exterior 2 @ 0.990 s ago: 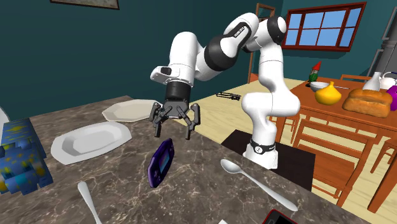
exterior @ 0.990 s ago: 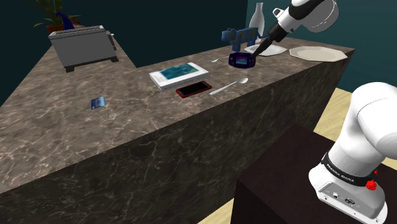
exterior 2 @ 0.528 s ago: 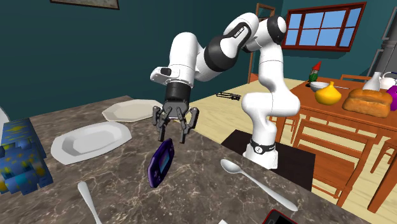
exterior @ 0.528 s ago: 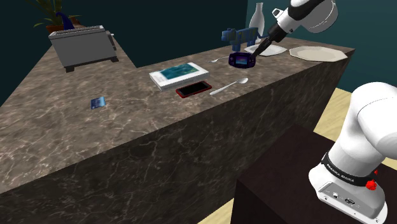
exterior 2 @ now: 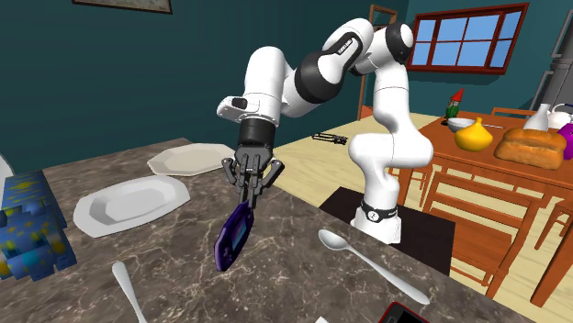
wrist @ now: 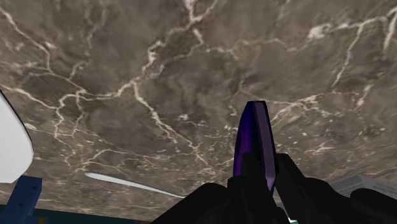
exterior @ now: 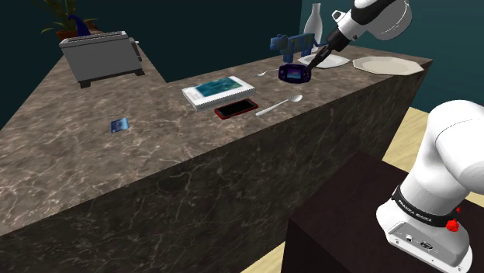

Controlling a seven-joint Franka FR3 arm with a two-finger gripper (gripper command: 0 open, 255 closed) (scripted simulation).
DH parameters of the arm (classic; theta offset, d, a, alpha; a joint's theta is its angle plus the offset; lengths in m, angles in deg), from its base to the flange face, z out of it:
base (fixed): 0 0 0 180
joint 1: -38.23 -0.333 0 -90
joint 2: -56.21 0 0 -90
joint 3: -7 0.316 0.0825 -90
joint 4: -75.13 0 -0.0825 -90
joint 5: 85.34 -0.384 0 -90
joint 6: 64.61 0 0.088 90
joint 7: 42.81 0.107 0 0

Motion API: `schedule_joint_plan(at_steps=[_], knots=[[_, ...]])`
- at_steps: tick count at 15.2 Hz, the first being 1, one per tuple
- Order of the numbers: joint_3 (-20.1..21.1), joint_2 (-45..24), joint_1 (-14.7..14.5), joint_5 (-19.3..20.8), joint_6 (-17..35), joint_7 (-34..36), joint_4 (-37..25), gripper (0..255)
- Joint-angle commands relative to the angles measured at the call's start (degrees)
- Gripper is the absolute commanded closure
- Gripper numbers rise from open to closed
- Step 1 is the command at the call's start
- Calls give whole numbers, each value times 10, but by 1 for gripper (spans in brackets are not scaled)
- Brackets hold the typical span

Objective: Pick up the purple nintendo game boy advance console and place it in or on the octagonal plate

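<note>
Wrist view: tool (wrist: pixel 259 170) snug around console (wrist: pixel 253 130).

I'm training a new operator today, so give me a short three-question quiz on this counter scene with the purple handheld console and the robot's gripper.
1. True or false: the gripper is shut on the purple console.
2. In the shoulder view, what lies between the console and the red phone? A spoon; B toaster; C blue card.
3. How many white plates sit on the counter?
Key: 1 true; 2 A; 3 two.
</note>
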Motion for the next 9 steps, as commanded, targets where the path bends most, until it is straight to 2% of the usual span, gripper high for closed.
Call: schedule_joint_plan(at_steps=[1, 9], knots=[[0, 0, 0, 0, 0, 0, 0, 255], [34, 13, 19, 13, -58, 33, -43, 255]])
